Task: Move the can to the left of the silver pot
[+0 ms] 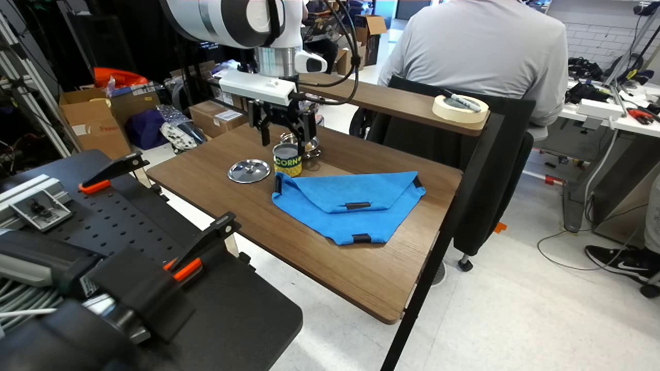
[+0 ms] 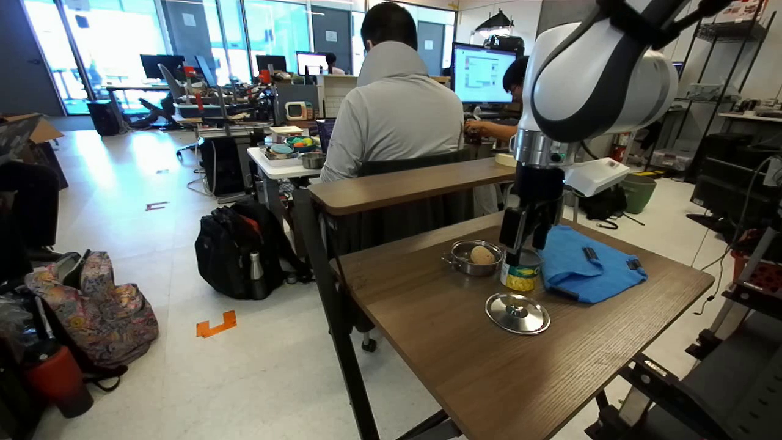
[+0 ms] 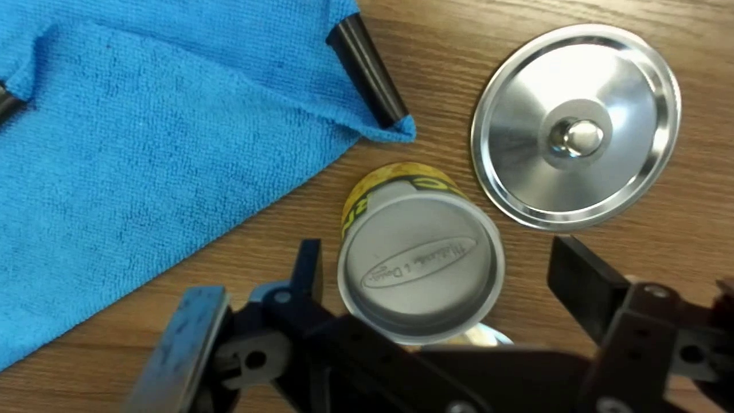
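Observation:
The can (image 1: 287, 164) of corn stands upright on the wooden table, between the blue cloth, the flat silver lid and the pot. It also shows in an exterior view (image 2: 521, 280) and, from above, in the wrist view (image 3: 421, 264). The silver pot (image 2: 467, 267) sits close beside the can, with a tan round object inside. It is partly hidden behind my gripper and the can in an exterior view (image 1: 312, 148). My gripper (image 3: 437, 252) is open over the can, one finger to each side at about its top, with gaps on both sides. It points down in both exterior views (image 1: 283, 147) (image 2: 526, 252).
The silver lid (image 3: 573, 178) lies flat near the can, also seen in an exterior view (image 2: 517, 315). A folded blue cloth (image 1: 356, 198) with black clips lies on the can's other side. A raised shelf (image 1: 386, 103) runs along one table edge and bears a tape roll (image 1: 460, 116).

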### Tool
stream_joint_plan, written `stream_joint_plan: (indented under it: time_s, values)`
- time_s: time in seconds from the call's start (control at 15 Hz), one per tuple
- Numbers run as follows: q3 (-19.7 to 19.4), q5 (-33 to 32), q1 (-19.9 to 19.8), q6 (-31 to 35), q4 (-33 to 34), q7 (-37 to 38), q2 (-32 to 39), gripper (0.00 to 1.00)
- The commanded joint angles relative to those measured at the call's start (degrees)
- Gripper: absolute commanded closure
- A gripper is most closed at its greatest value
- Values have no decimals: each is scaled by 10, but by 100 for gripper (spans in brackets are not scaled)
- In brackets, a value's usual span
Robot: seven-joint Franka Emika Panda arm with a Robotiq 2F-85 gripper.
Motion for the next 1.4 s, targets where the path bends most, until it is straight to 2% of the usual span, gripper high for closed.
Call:
stream_joint_plan:
  time_s: [0.0, 0.33, 0.47, 1.33]
  values:
    - [-2, -13, 6, -15, 30, 19, 20, 0]
    - [-4, -16, 6, -20, 45, 25, 32, 0]
    - [3, -14, -2, -5, 28, 16, 25, 0]
    - [2, -19, 1, -2, 31, 16, 28, 0]
